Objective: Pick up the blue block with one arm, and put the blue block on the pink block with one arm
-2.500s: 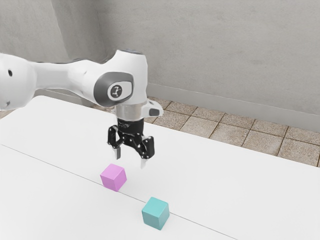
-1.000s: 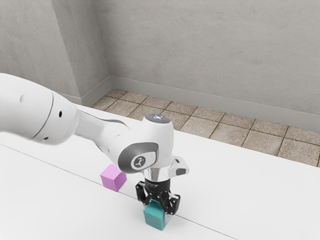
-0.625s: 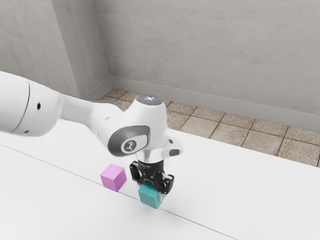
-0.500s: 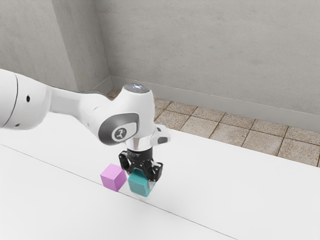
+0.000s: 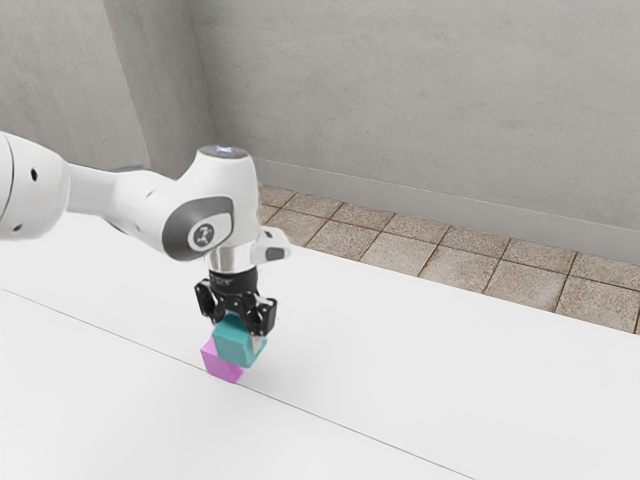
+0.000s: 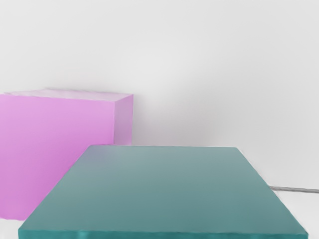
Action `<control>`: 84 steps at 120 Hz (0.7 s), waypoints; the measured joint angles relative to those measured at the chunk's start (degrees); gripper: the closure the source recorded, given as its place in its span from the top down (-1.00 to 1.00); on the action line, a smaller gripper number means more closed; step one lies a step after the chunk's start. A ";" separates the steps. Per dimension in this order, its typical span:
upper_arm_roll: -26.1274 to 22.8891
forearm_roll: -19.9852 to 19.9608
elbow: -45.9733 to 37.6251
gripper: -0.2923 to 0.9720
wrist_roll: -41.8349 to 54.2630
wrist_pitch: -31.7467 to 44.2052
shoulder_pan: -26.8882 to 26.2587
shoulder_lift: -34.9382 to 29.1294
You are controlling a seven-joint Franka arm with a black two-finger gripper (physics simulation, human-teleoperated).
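Note:
My black gripper [image 5: 236, 318] is shut on the blue-green block [image 5: 235, 344], which hangs just above the pink block [image 5: 220, 363] on the white table. In the exterior view the blue block covers most of the pink one, offset a little toward the exterior view's right. In the wrist view the blue block [image 6: 164, 191] lies close under my hand, and the pink block [image 6: 55, 144] stands beside and beyond it, partly overlapped.
The white table [image 5: 450, 380] stretches to both sides with a thin dark seam line [image 5: 350, 432] running across it. Beyond its far edge lie a tiled floor [image 5: 470, 255] and grey walls.
My hand came down on the blue block, shut on it, lifted it and carried it toward the exterior view's left until it hangs over the pink block.

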 joint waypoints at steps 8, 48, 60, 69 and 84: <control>0.06 -0.02 0.51 0.07 1.44 -0.04 0.74 0.12; 0.07 0.01 4.11 0.07 7.91 -0.16 4.08 3.88; 0.08 -0.29 4.25 0.07 9.68 -0.09 5.48 4.37; 0.08 -0.42 4.23 0.07 10.86 -0.01 5.61 4.48; 0.05 -1.76 3.88 0.07 12.90 0.20 6.54 4.44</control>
